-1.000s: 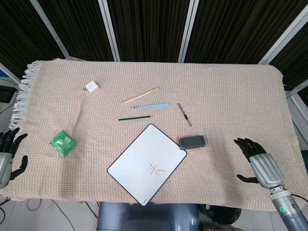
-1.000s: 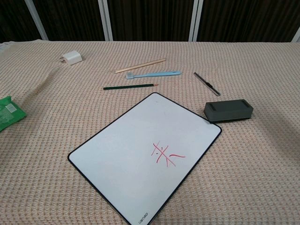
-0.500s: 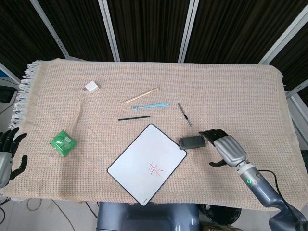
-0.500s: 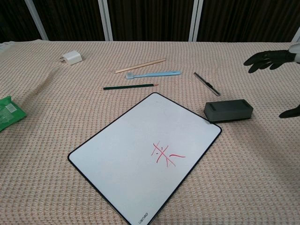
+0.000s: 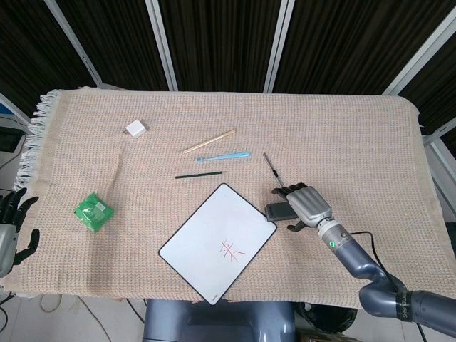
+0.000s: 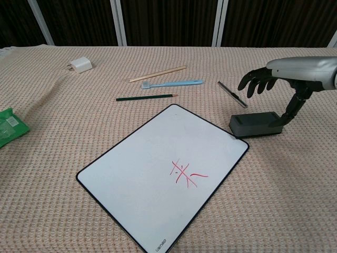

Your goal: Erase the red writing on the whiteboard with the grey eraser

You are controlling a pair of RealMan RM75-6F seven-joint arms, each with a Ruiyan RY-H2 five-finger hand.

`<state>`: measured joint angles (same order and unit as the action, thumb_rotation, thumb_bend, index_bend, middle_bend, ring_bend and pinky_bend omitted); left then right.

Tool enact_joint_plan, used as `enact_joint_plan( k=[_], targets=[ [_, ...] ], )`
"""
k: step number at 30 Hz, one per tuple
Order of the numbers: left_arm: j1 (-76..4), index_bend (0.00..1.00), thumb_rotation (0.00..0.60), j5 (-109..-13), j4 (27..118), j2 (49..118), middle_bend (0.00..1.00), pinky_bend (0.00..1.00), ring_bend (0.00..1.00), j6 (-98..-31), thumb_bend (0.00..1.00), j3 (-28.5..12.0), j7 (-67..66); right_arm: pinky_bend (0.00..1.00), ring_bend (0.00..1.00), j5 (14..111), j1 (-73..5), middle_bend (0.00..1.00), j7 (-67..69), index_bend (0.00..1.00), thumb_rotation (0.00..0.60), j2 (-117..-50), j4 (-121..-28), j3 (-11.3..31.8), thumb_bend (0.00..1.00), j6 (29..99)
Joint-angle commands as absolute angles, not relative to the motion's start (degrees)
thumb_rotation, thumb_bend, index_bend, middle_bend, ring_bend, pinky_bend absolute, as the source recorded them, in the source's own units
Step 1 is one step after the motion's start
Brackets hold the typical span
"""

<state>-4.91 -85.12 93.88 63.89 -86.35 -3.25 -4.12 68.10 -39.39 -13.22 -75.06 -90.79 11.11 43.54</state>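
Observation:
The grey eraser point(image 5: 277, 211) point(image 6: 256, 124) lies on the cloth just off the whiteboard's right corner. The whiteboard point(image 5: 206, 235) point(image 6: 142, 158) lies tilted near the front edge, with the red writing point(image 5: 232, 250) point(image 6: 185, 173) on its lower right part. My right hand point(image 5: 305, 204) point(image 6: 295, 74) hovers over the eraser's right half with its fingers spread above it. Its thumb reaches down at the eraser's right end; I cannot tell whether it touches. My left hand point(image 5: 13, 231) stays at the table's far left edge, fingers apart, holding nothing.
Behind the board lie a dark pencil point(image 5: 199, 174) point(image 6: 146, 97), a blue toothbrush point(image 5: 222, 156) point(image 6: 172, 83), a wooden stick point(image 5: 208, 141) point(image 6: 158, 73) and a pen point(image 5: 272, 169) point(image 6: 232, 94). A white charger point(image 5: 135, 129) point(image 6: 81, 65) and a green packet point(image 5: 94, 210) point(image 6: 8, 126) are on the left.
My right hand has moved left from the table's right side and now sits over the eraser. The eraser, the board and my left hand have not moved.

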Motion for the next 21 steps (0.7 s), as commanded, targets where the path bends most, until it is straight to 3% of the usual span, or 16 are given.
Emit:
enact_joint_plan(
  k=[1, 13, 21],
  targets=[
    [-4.9, 0.14, 0.6, -85.1, 93.9, 63.9, 0.01, 0.0, 0.0, -86.3, 0.48, -3.3, -4.2, 0.27, 0.29, 65.8, -41.0, 0.31, -14.9, 0.24, 0.6, -76.8, -88.9, 10.9, 0.23, 42.4],
    [-5.2, 0.14, 0.6, -84.4, 93.7, 64.1, 0.01, 0.0, 0.0, -85.8, 0.48, -3.6, -4.7, 0.33, 0.35, 62.3, -43.4, 0.37, -16.4, 0.3, 0.6, -80.5, -83.5, 9.1, 0.26, 41.6],
    [-5.2, 0.14, 0.6, -84.2, 93.7, 64.0, 0.01, 0.0, 0.0, -85.9, 0.48, -3.7, -4.5, 0.36, 0.38, 61.2, -44.8, 0.42, -16.5, 0.38, 0.6, -82.5, -80.9, 8.4, 0.35, 40.7]
  ],
)
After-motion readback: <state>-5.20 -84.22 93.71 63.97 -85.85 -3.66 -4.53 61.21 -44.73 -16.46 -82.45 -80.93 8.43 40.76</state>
